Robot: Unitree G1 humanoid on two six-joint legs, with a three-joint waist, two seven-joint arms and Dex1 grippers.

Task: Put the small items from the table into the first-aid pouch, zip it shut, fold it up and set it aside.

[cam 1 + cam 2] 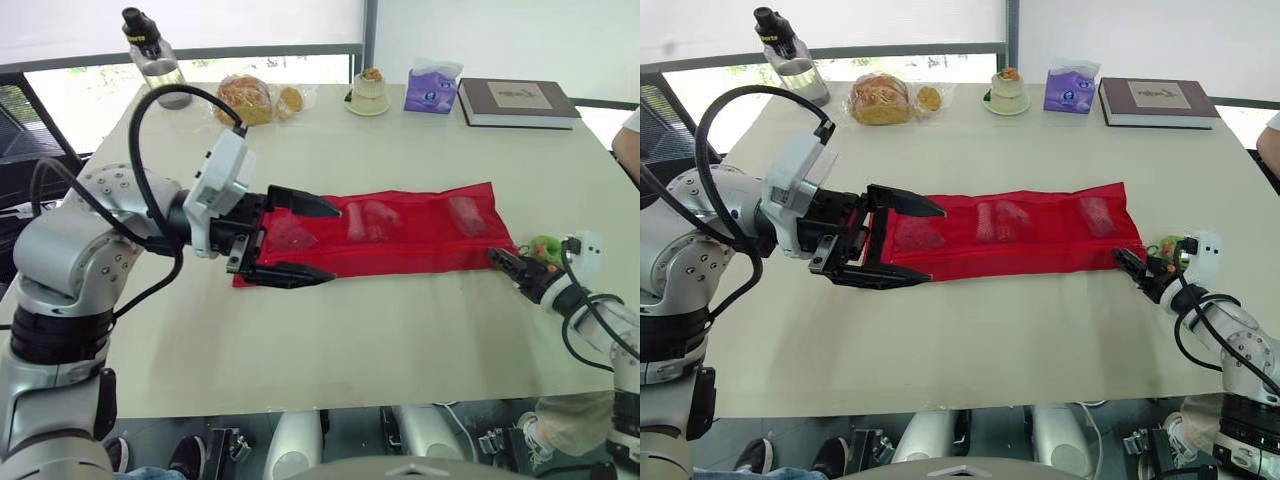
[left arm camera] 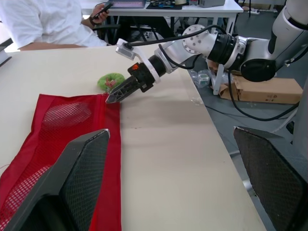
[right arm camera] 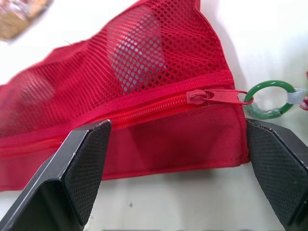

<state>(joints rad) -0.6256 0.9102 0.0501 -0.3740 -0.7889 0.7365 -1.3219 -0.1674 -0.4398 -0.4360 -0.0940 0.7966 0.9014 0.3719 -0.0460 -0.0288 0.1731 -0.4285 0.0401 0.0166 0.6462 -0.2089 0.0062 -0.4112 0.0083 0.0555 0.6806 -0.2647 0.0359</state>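
Note:
The red first-aid pouch [image 1: 400, 235] lies unfolded flat across the table, with small items showing through its mesh pockets. My left gripper [image 1: 335, 243] is open, held well above the pouch's left end. My right gripper [image 3: 178, 124] is open just off the pouch's right end. The zipper slider and its red pull [image 3: 219, 96] sit at that end, between the fingers, and a green ring [image 3: 269, 98] hangs on the pull. The zipper line looks shut along the stretch I see. A green object [image 1: 543, 245] lies beside the right gripper.
Along the table's far edge stand a water bottle [image 1: 155, 55], a bag of bread [image 1: 245, 98], a small dessert cup [image 1: 368, 92], a purple tissue pack [image 1: 432, 88] and a book [image 1: 518, 102]. A person [image 2: 43, 21] sits beyond the table's right end.

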